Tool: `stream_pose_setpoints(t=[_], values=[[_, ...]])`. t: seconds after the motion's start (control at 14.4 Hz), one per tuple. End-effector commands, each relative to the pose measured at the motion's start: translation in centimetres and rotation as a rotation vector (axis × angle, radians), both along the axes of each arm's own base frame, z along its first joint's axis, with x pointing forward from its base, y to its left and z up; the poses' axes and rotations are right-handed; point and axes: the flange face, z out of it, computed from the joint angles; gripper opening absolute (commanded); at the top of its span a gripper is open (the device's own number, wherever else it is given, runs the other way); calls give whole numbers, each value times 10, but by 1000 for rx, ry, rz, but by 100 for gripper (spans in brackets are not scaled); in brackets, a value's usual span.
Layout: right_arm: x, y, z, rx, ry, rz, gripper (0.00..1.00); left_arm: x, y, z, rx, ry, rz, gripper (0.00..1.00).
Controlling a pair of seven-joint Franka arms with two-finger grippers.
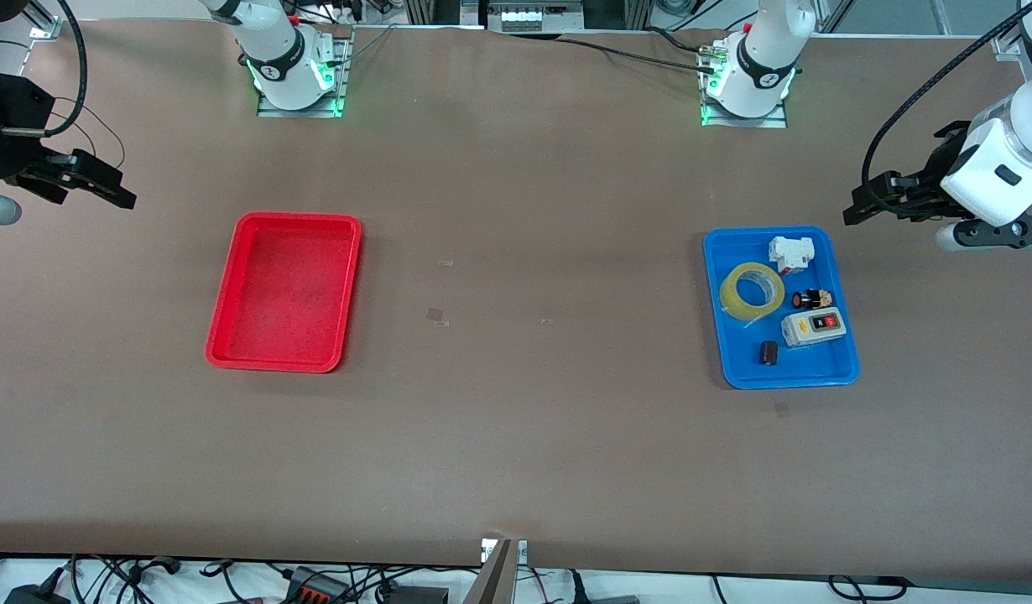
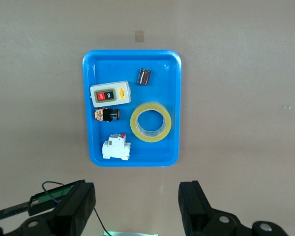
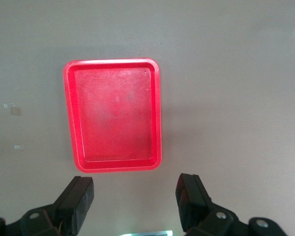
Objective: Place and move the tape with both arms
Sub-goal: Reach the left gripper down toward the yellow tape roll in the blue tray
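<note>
We see a wide brown worktop (image 1: 516,436) with two white jointed robot arms based along its top edge. Toward the right arm's end lies an empty red rectangular plastic tray (image 1: 222,335). Toward the left arm's end lies a blue rectangular plastic tray (image 1: 847,356) holding the parts.

The left black two-finger gripper (image 2: 137,209) hangs in the air over the worktop's edge at the left arm's end, just beside the blue tray, with its jaws spread wide and holding nothing. The right black two-finger gripper (image 3: 135,206) hangs over the worktop's edge at the right arm's end, near the red tray, also spread wide and empty.

The wide ring of translucent yellow tape (image 1: 752,290) lies flat in the blue tray against the tray's edge toward the red tray. Beside it lie a white block-shaped circuit breaker (image 1: 791,252), a grey switch box with red and black buttons (image 1: 812,327), a small black and orange push button (image 1: 812,299) and a small black cylinder (image 1: 768,352).

We judge the first step to be the left arm's pickup. To do it well, we would lower one finger into the ring's hollow and one outside its wall on the side away from the push button, so nothing else gets nudged.
</note>
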Motion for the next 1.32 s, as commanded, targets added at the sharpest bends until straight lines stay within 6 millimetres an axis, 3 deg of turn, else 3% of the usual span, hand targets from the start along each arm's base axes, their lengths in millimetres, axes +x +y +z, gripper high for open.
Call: stream_pose_setpoints(t=[0.0,0.28,0.84,1.11,1.25], values=[[-2,-2,6,13,-8,15,98,-3,-2,2,-19,4,-16,100],[-2,-1,6,13,-9,17,98,-3,-3,1,-18,6,-10,100],[-2,-1,5,13,-6,18,98,-5,14,-35,-19,174,4,100],[-2,-1,6,13,-8,18,98,5,24,-79,-10,253,20,100],[-2,-1,6,13,-8,18,98,4,25,-111,-11,270,22,100]])
